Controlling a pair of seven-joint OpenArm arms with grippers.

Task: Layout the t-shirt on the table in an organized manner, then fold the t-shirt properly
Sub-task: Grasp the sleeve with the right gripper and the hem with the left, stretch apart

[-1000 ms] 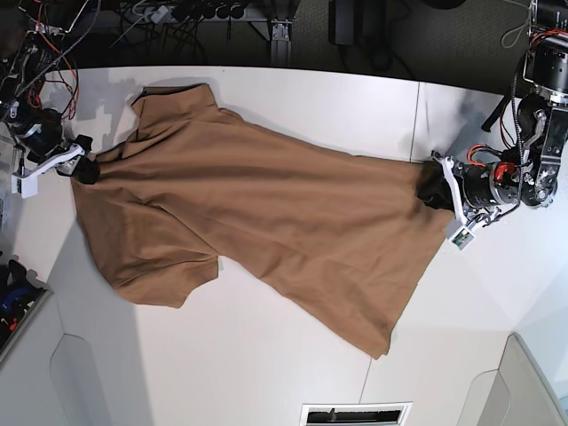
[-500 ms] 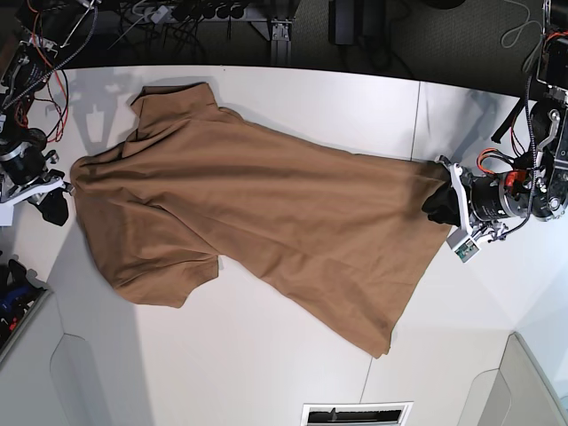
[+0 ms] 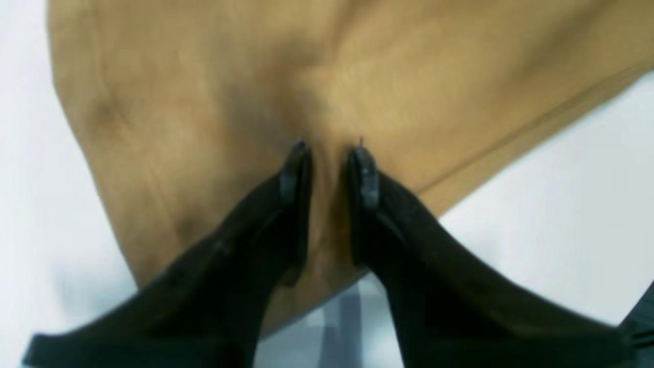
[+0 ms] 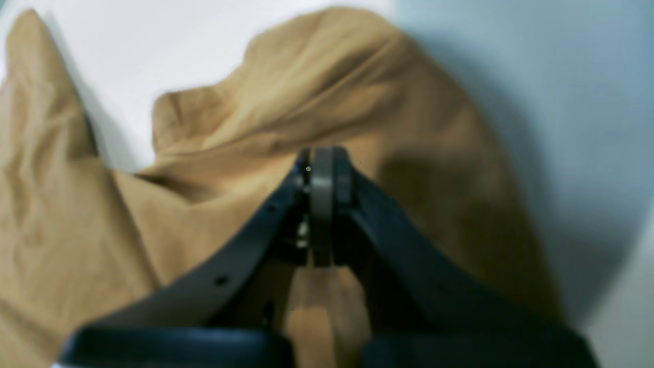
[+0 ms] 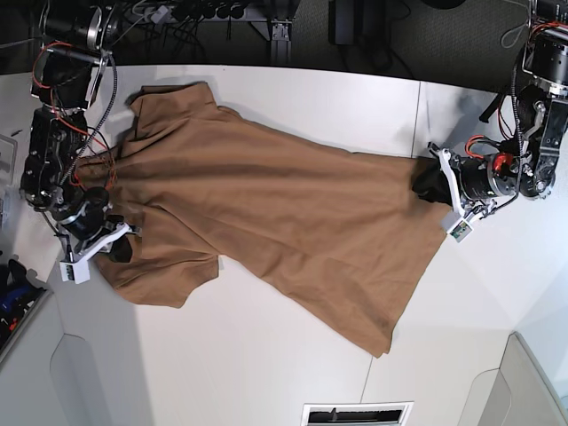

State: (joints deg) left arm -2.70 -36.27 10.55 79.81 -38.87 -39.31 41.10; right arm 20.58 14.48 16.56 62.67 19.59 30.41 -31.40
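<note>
The t-shirt (image 5: pixel 257 213) is seen spread across the table (image 5: pixel 293 373) in a long slant, its sleeved end lying toward the left of the base view and its hem fanned out toward the lower right. At the right of that view the left gripper (image 5: pixel 433 188) is reached in sideways from its arm, raised above the tabletop, and nothing is pinched there. From the left wrist camera the cloth (image 3: pixel 317 102) is shown lying below the two black fingers (image 3: pixel 294 174), which are held narrow with nothing clamped in the gap, the white table (image 3: pixel 552 194) being visible to either side. On the other side, the right gripper (image 5: pixel 118 250) is angled down beside the lower sleeve, its arm bent back along the table's left edge under a tangle of red and black cables (image 5: pixel 84 160). In the right wrist view the jaws are pressed flat together above rumpled fabric (image 4: pixel 230 153), and no cloth can be made out between the pads (image 4: pixel 322 204); whether the tips are touching the shirt cannot be told through the blur.
</note>
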